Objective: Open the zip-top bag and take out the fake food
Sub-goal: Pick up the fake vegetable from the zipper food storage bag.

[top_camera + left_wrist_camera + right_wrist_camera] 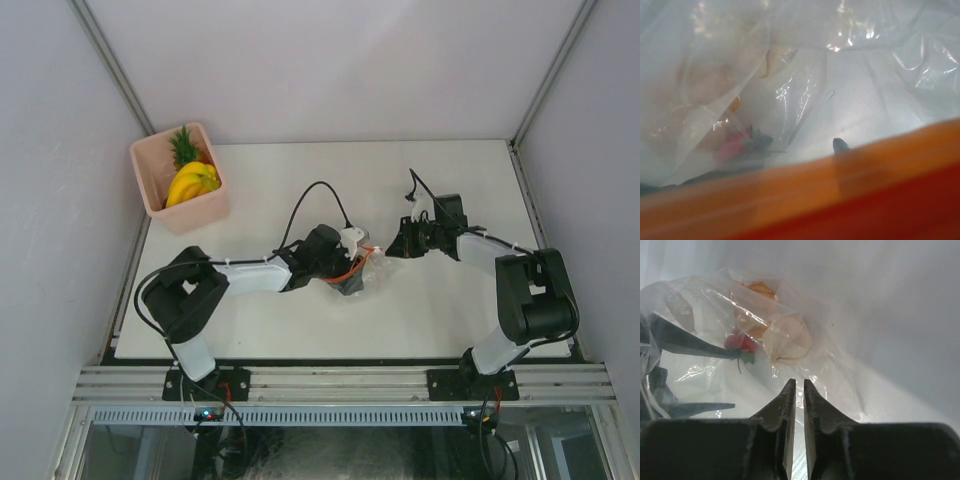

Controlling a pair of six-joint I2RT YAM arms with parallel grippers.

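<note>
Right wrist view first: what is being held at the fingertips?

The right gripper (796, 383) is being held almost closed, only a slit showing, and the edge of the bag (700, 305) is apparently being pinched there; film inside the slit cannot be confirmed. The left gripper (741, 381) is being held part open, its dark fingers (690, 342) apparently inside the bag mouth, the upper one near a red piece (739, 342).

How far along is the task being judged?

Partly done. The bag is being held open: in the left wrist view the zip strip (840, 190) is being looked over into the bag. A banana (193, 184) and a pineapple (183, 147) are lying in the bin (190, 212) at the far left corner of the table (300, 190), well apart from the bag. The red piece, a pale slice (787, 340) and something orange (760, 288) are being seen inside the film, so those are yet to be removed.

Where is the bag being held, and how are the arms being posed?

Mid-table, between the two grippers. The left arm (250, 275) is being stretched low and rightward from its base, wrist at the bag's near-left side. The right arm (490, 243) is being folded at the elbow and pointed leftward, its gripper touching the bag's right edge.
</note>
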